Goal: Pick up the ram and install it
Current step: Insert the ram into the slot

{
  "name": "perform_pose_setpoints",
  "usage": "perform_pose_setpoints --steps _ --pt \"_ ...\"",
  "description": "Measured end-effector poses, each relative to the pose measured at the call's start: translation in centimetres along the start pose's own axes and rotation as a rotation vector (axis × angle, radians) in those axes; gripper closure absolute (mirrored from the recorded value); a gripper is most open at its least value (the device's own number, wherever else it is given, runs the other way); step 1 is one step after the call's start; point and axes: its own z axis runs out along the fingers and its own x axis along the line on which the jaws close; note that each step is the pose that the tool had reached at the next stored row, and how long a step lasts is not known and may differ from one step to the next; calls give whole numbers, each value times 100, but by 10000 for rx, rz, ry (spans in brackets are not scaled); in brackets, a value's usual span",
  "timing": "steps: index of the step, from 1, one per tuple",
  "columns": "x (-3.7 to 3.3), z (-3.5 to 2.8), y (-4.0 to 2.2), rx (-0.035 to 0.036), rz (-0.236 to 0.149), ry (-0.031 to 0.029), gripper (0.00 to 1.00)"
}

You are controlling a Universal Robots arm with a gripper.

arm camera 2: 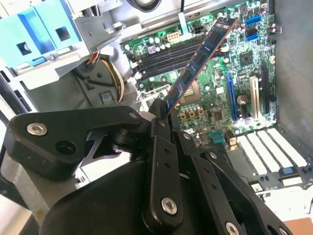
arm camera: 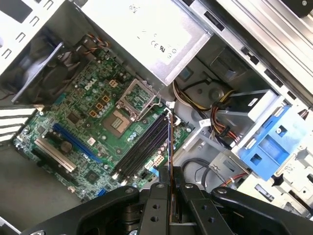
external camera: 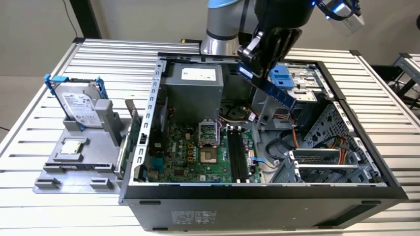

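Slatted table (external camera: 66,214) bears open case (external camera: 262,211). Gripper (external camera: 256,63) clamped on ram (external camera: 274,89), tilted, clear above motherboard (external camera: 190,160), 1 o'clock from black slots (external camera: 237,157).

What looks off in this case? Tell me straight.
The ram hangs slanted in the gripper above the open case, not seated; the black slots below are empty. The processor socket stands open too.

The slatted metal table (external camera: 39,216) bears an open computer case (external camera: 262,212) beside a grey fixture (external camera: 66,174).
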Motion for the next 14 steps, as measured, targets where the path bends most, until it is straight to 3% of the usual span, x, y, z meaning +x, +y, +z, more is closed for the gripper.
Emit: perform_pose_setpoints --steps 14 --pt "4 0 -5 44 1154 -26 100"
